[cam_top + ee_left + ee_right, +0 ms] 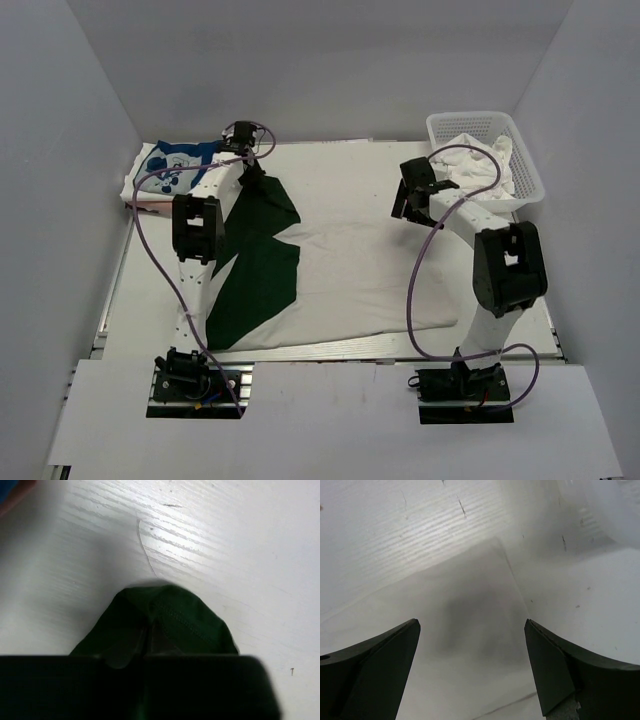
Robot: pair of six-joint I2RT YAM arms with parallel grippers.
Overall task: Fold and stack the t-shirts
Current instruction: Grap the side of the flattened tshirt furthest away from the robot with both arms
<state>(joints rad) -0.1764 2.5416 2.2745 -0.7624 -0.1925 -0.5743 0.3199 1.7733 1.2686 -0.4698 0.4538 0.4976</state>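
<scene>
Two arms stand here, the left arm [195,235] and the right arm [505,275]. Among the shirts are one green-and-white t-shirt [350,280] spread mid-scene and one blue-and-white t-shirt [170,168] folded far left. One white basket [480,118] sits far right.

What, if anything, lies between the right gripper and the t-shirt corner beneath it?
Nothing visible. The right gripper hangs open over the far right corner of the white-and-green t-shirt, bare cloth showing between its fingers; the white basket stands aside.
</scene>
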